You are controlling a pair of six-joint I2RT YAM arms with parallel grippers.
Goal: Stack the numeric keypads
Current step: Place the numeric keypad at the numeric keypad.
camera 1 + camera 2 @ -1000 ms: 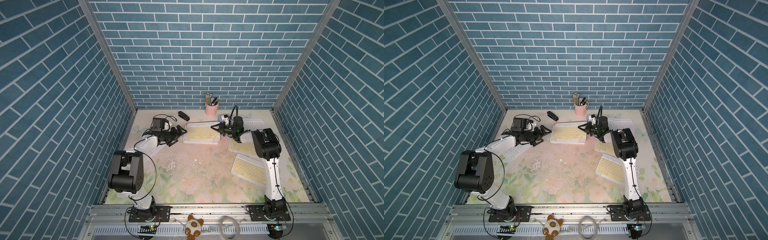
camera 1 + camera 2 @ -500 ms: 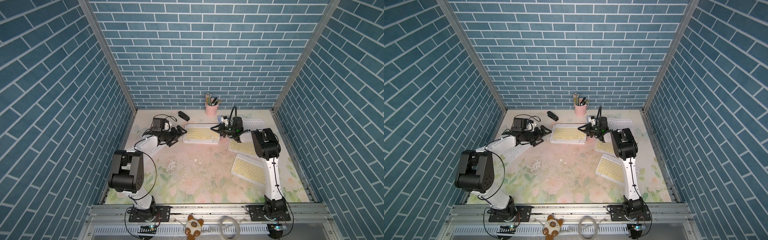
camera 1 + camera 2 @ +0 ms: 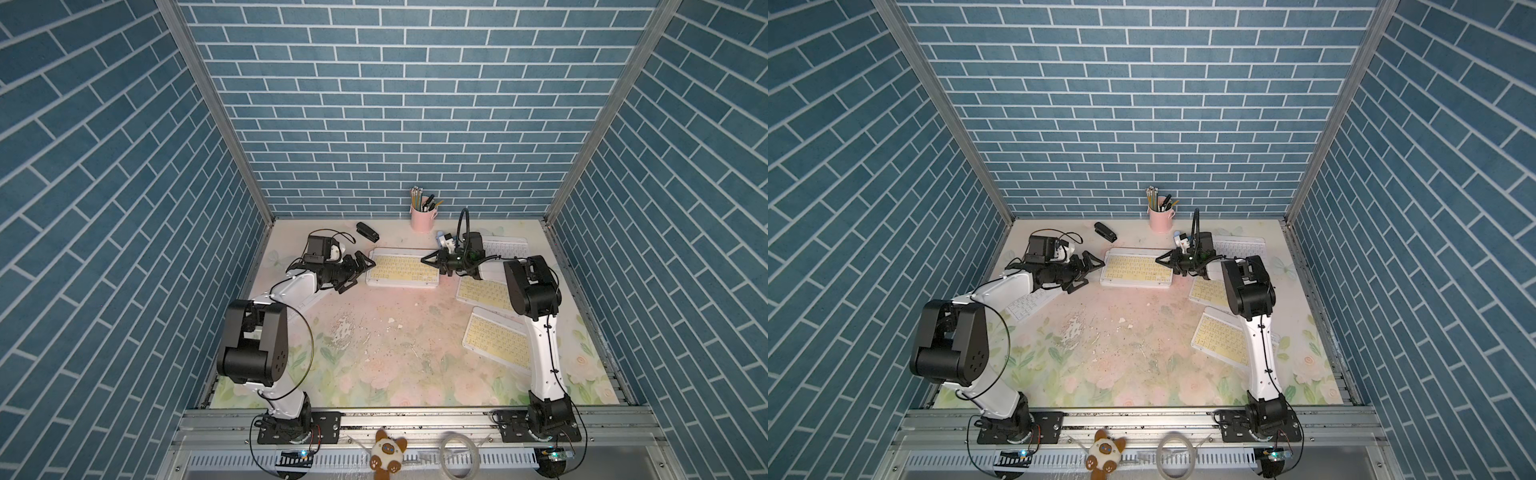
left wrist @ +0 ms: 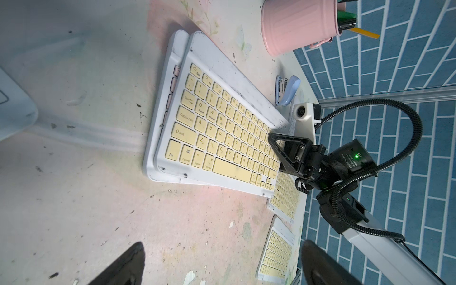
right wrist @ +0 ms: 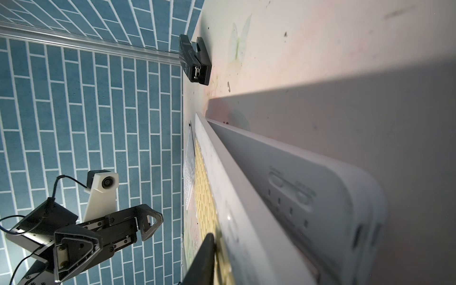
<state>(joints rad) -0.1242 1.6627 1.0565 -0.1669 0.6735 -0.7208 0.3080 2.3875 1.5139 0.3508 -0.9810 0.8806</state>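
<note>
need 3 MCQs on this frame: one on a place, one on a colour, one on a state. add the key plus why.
1. Where does the black stapler lie?
A. At the back, left of the pink cup
B. On top of a keypad
C. At the front rail

2. What colour are the keys of the top keypad, the one lying on another?
A. Pink
B. Pale yellow
C. Black

3. How do the jaws of the left gripper stand?
A. Shut on a keypad
B. Shut on the stapler
C. Open, holding nothing

Key:
1 A: both top views show it at the back, left of the cup.
2 B: the left wrist view shows its pale yellow keys close up.
3 C: the right wrist view shows the jaws spread with nothing between them.
</note>
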